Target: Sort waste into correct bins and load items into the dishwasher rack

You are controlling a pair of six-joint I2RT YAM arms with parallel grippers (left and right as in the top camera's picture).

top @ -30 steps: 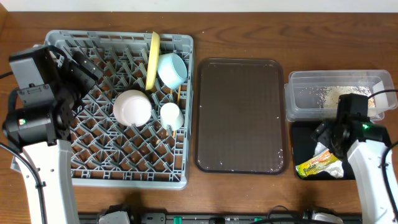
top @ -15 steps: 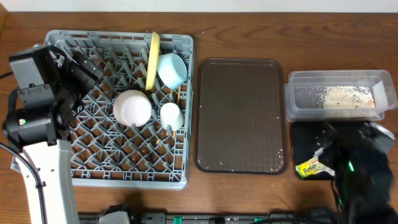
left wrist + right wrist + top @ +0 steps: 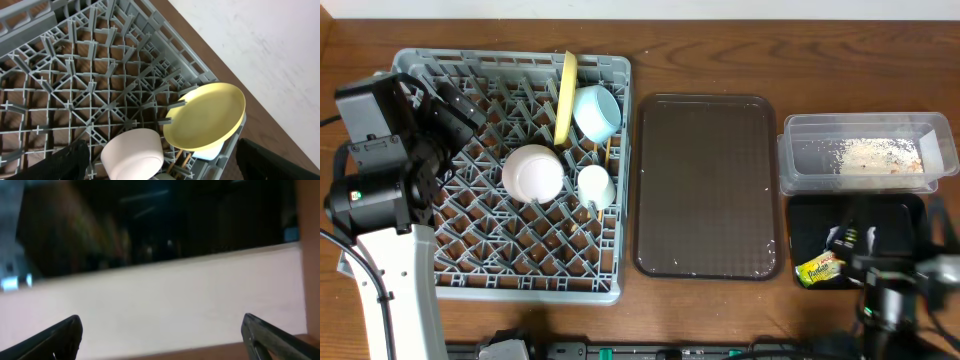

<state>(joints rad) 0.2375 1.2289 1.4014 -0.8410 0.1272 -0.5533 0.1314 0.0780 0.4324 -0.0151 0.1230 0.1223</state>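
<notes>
The right arm has just pulled away. A moment ago it hung over the black tub [image 3: 900, 215]. Now it is a blur at the near right edge of the table. The right gripper [image 3: 160, 335] has its jaws spread wide and nothing is between them. Its own camera shows only a blurry pale surface with dark above it.

The left arm has not moved. The left gripper [image 3: 165, 165] hangs over the far left part of the dishwasher rack [image 3: 510, 285], and its jaws are spread wide and hold nothing too.

The rack holds all the dishes: the yellow plate [image 3: 565, 95] on its edge, the light blue bowl [image 3: 597, 110] right beside it, the white bowl [image 3: 532, 172], the small white cup [image 3: 595, 185] and the chopsticks [image 3: 608, 152] poking up between them.

The snack wrapper [image 3: 820, 268] and the paper napkin [image 3: 842, 238] lie in the black tub. The rice scraps [image 3: 880, 152] are in the clear tub [image 3: 800, 178]. No dish or piece of waste shows on the brown tray [image 3: 705, 185].

So the sorting and loading look done, and the right arm seems to be going back to rest.
</notes>
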